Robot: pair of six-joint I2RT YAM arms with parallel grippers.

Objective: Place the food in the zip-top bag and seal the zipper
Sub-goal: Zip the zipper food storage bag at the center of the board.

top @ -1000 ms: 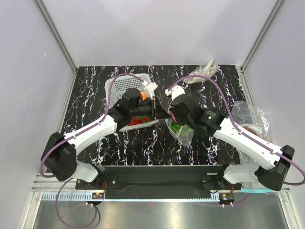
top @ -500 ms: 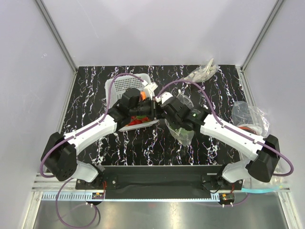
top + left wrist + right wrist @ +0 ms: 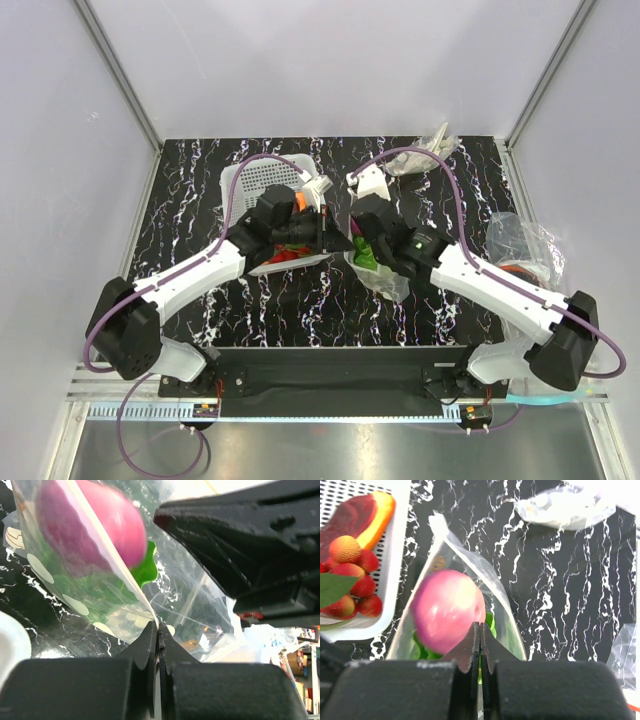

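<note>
Right wrist: pink bulb (image 3: 447,611) just beyond fingers (image 3: 466,656)

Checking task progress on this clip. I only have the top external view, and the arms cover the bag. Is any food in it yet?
Observer: Yes. The right wrist view shows the pink bulb inside the zip-top bag, with green lettuce beneath it.
Operator: Is the left arm gripping the bag?
Observer: In the left wrist view, the left gripper has its jaws shut on the bag's edge.
Operator: What remains in the basket?
Observer: The white basket holds red berries and a dark-red and orange piece.
</note>
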